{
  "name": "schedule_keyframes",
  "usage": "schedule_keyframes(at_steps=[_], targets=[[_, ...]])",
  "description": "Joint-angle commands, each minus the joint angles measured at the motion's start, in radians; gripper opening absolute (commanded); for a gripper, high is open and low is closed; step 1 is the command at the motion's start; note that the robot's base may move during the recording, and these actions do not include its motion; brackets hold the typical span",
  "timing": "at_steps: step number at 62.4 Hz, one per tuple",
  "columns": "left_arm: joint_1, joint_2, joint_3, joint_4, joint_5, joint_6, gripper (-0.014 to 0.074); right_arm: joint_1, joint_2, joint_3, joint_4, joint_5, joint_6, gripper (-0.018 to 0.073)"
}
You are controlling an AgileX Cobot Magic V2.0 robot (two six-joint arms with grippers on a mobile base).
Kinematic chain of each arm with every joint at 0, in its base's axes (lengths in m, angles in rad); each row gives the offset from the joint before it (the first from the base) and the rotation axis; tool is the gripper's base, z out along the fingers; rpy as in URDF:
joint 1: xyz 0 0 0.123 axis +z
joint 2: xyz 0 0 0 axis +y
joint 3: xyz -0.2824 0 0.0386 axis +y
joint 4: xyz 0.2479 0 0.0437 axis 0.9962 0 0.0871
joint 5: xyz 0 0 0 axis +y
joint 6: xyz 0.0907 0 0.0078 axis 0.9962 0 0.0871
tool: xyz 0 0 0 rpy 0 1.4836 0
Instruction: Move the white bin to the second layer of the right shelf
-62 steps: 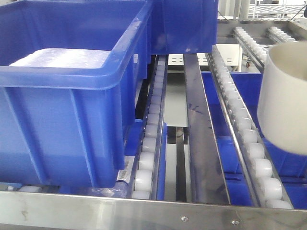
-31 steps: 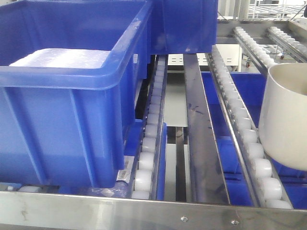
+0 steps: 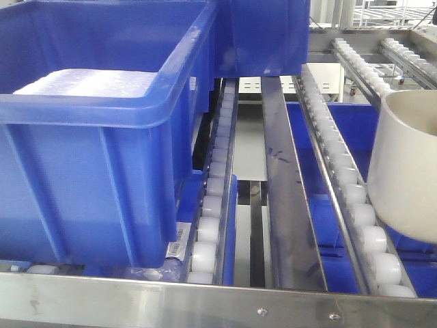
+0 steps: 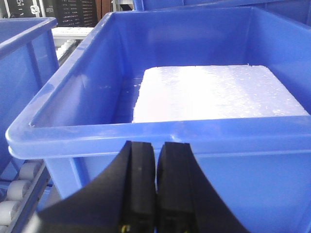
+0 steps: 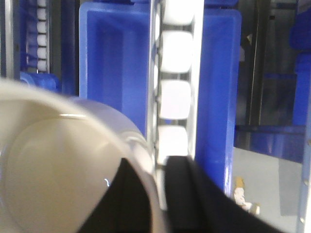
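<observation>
The white bin (image 3: pixel 408 164) rests at the right edge of the front view, its base on the right roller rail (image 3: pixel 355 205) of the sloping shelf level. In the right wrist view my right gripper (image 5: pixel 158 170) is shut on the bin's rim (image 5: pixel 63 160), one finger inside the bin and one outside, with white rollers (image 5: pixel 175 97) right beyond. My left gripper (image 4: pixel 155 150) is shut and empty, held in front of a blue crate (image 4: pixel 160 131).
A large blue ribbed crate (image 3: pixel 102 137) with a white foam block (image 3: pixel 89 82) inside sits on the left rollers. Another blue crate (image 3: pixel 266 34) stands behind it. A riveted steel front bar (image 3: pixel 218 304) runs along the bottom. Blue crates (image 3: pixel 328 225) lie on the level below.
The white bin has sunk a little onto the roller rail and shifted slightly right. The left gripper and the blue crates have not moved.
</observation>
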Motion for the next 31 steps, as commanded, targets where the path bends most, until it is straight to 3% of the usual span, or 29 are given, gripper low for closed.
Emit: schedule_keyframes(at_steps=[1,8,31], targets=[[-0.007,-0.014,0.037,-0.005,-0.085,-0.004,0.0085,-0.005,-0.032,-0.029,0.025,-0.064,0.001,0.0484],[-0.007,-0.014,0.037,-0.005,-0.085,-0.004,0.0085,-0.005,-0.032,-0.029,0.05,-0.068,0.001,0.0609],[-0.007,-0.014,0.037,-0.005,-0.085,-0.004,0.0085,-0.005,-0.084,-0.029,0.053,-0.091,0.001,0.0613]])
